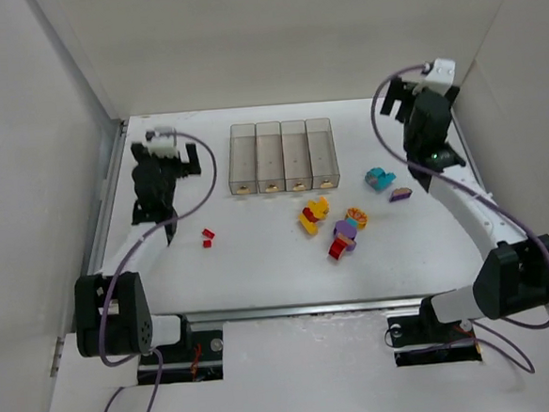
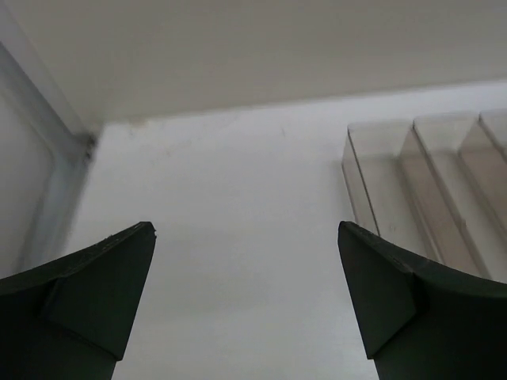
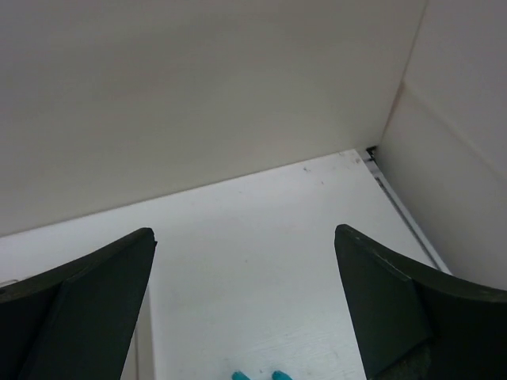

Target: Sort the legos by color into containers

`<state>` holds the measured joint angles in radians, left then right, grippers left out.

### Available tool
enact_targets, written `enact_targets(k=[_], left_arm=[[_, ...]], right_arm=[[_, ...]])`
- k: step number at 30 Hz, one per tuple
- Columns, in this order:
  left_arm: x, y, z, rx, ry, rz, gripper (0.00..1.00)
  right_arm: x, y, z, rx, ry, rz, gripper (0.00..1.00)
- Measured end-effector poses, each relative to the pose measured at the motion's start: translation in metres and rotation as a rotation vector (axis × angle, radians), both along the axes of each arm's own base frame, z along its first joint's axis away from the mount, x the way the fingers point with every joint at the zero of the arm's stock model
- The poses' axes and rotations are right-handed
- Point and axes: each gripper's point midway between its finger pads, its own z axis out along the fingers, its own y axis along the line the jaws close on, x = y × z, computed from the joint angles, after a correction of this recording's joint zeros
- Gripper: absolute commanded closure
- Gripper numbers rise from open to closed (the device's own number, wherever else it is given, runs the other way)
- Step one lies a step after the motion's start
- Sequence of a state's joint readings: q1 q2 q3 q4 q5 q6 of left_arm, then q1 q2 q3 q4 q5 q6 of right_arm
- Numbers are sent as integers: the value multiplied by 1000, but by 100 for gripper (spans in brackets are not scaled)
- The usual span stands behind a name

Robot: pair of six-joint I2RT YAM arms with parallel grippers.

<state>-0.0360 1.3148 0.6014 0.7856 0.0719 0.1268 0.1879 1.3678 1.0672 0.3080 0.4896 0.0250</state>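
Though empty, both hands [image 2: 245, 229] [image 3: 243, 231] wide open.

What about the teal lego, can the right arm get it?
Probably yes. The right gripper is open, and the teal lego lies on the bare table, well below its fingers, with nothing standing between them.

- The containers [image 1: 282, 155] are made of clear, smooth, greyish plastic.
- The legos [image 1: 315, 214] are moulded in coloured plastic, slightly glossy.
- The table [image 1: 260, 264] is finished white and matt.
- The left gripper's fingers [image 2: 79, 309] are finished dark and matt.
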Motion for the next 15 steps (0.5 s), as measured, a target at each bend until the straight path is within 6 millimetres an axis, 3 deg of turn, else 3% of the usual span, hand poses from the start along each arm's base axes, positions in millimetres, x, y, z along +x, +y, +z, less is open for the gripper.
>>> enact_targets(k=[3, 4, 6, 8, 10, 12, 15], left_arm=[[26, 6, 100, 82, -158, 33, 0], [26, 10, 123, 126, -199, 57, 0], [23, 15, 145, 262, -233, 100, 0], [23, 12, 149, 404, -217, 129, 0], [30, 5, 138, 522, -161, 147, 0], [39, 0, 120, 587, -83, 167, 0], [49, 11, 102, 544, 15, 307, 0]], right_arm=[[8, 0, 48, 82, 12, 25, 0], [9, -6, 51, 125, 35, 29, 0], [11, -28, 37, 218, 108, 1, 0], [11, -54, -1, 311, 221, -63, 0], [4, -69, -57, 393, 363, -139, 0], [-12, -66, -115, 475, 509, -189, 0], [-50, -49, -179, 613, 666, -277, 3]])
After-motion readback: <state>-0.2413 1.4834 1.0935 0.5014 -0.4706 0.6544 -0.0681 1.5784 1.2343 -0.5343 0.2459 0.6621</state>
